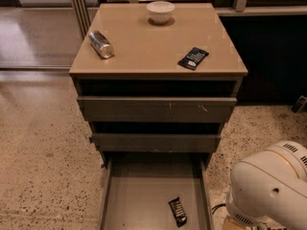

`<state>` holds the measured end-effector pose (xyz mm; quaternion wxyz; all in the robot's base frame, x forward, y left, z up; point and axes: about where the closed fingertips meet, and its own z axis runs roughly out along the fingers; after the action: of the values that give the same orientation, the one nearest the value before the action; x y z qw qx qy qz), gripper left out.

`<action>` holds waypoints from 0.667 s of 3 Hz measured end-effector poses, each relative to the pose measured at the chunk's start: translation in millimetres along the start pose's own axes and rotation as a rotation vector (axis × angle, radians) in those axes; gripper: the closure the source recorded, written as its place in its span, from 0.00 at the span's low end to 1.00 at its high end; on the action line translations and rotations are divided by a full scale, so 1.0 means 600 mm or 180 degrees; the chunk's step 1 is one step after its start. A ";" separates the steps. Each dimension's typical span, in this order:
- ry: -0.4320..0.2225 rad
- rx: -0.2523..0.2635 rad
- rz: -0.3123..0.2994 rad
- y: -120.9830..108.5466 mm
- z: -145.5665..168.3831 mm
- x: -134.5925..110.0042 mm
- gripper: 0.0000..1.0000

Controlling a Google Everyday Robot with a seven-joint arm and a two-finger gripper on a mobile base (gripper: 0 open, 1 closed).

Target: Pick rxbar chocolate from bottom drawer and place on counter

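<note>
The chocolate bar [178, 211] lies on the floor of the open bottom drawer [139, 198], toward its front right corner. Its long axis runs roughly front to back, slightly skewed. The gripper [235, 224] hangs just outside the drawer's right wall, mostly cut off, and whether it is open or closed cannot be told. The bar lies near, to its left.
</note>
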<state>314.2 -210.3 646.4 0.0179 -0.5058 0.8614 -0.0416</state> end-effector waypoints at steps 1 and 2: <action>0.0072 -0.0029 0.0259 0.010 0.014 0.015 0.00; 0.0071 -0.0028 0.0260 0.010 0.014 0.015 0.00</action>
<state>305.2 -215.7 637.9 0.0078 -0.4699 0.8817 -0.0427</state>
